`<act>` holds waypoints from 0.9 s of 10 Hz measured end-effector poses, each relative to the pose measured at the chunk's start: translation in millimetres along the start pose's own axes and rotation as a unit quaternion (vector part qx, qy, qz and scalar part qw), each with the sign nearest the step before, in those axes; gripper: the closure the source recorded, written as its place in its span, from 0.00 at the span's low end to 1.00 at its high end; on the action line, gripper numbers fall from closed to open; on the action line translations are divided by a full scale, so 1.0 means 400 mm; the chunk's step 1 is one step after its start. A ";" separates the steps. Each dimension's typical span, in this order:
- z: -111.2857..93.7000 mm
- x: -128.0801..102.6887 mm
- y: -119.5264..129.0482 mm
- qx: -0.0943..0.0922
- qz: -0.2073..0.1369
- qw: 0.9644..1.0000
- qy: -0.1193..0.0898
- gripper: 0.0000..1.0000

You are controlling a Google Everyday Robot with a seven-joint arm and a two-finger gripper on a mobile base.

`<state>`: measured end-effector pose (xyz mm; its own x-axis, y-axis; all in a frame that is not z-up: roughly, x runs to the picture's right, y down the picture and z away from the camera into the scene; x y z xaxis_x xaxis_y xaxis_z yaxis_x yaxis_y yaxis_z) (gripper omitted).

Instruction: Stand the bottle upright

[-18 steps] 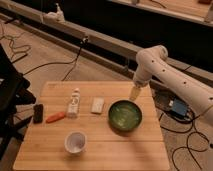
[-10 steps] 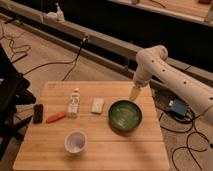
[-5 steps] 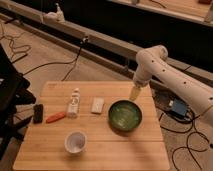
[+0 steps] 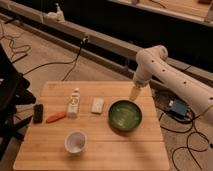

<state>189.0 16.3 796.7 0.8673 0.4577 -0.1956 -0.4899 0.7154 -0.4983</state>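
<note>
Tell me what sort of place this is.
Probably a robotics lab: loose cables trail over a bare floor, a wooden table holds a lying bottle and a bowl, and the gripper hangs over the table's far right edge.

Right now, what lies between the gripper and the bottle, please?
Camera view: a flat white block lies between the bottle and the gripper beyond the green bowl.

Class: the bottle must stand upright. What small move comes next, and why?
Probably swing the pincer across toward the bottle: it lies flat beside the block, while the pincer hangs beyond the bowl, well apart from it.
</note>
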 end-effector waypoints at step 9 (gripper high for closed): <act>0.012 -0.177 0.051 -0.009 -0.057 0.998 -0.039 0.20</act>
<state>117.1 1.1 804.5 0.9075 0.4139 -0.0713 -0.3861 0.7555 -0.5293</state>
